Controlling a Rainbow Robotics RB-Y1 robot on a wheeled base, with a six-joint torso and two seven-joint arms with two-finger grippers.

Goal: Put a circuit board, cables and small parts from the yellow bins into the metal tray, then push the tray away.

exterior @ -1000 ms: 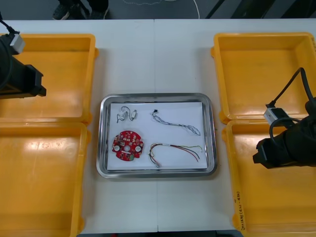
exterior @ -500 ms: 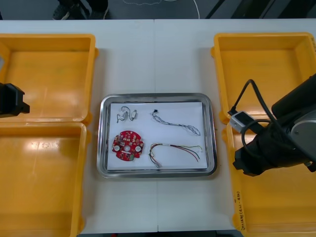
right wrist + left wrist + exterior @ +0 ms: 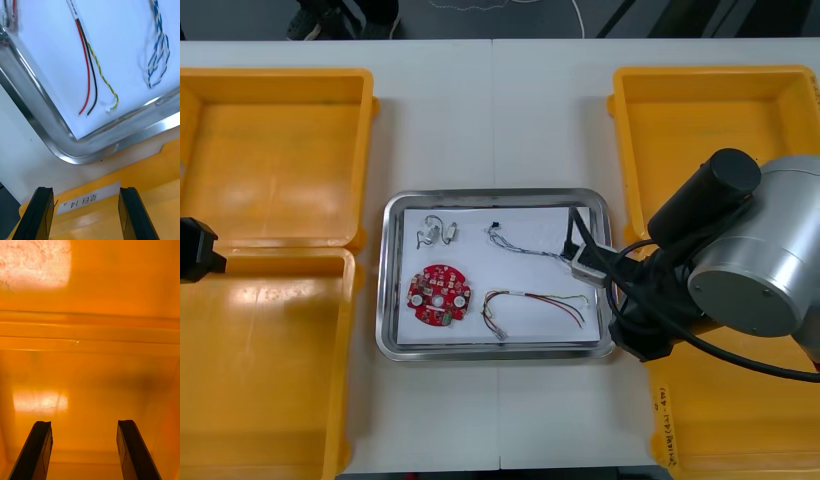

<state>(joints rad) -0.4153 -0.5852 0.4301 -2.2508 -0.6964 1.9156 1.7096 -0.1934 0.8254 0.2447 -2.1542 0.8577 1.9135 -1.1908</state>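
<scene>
Compared with 1 second ago, the right arm [image 3: 740, 270] is being found much farther left: it is being brought off the near right yellow bin [image 3: 740, 430] and over to the near right corner of the metal tray [image 3: 387, 300], while the left arm [image 3: 195, 250] is being drawn back to the left edge of the scene. The right claw [image 3: 85, 193] is being held spread, with nothing between its 2 fingers. In the right wrist view it is being kept above the labelled rim of that bin, with the tray's rounded corner just beyond the fingertips. That placement is being judged as a setup for the push, since contact low on the near rim would be sending the tray toward the far side of the tabletop [image 3: 500, 110].

The tray is being seen already loaded on its white lining [image 3: 530, 222]. The round red circuit board [image 3: 438, 295] is lying at the near left, the small metal parts [image 3: 435, 232] at the far left, the blue and white cable [image 3: 530, 250] at the far right and the red and yellow cable [image 3: 535, 300] at the near right. By this judgement, only the push is being left to do.

The left claw [image 3: 84, 425] is likewise being held spread and empty, over the bare floor of a left bin [image 3: 90, 333], where it is probably being kept clear of the tray's path.
</scene>
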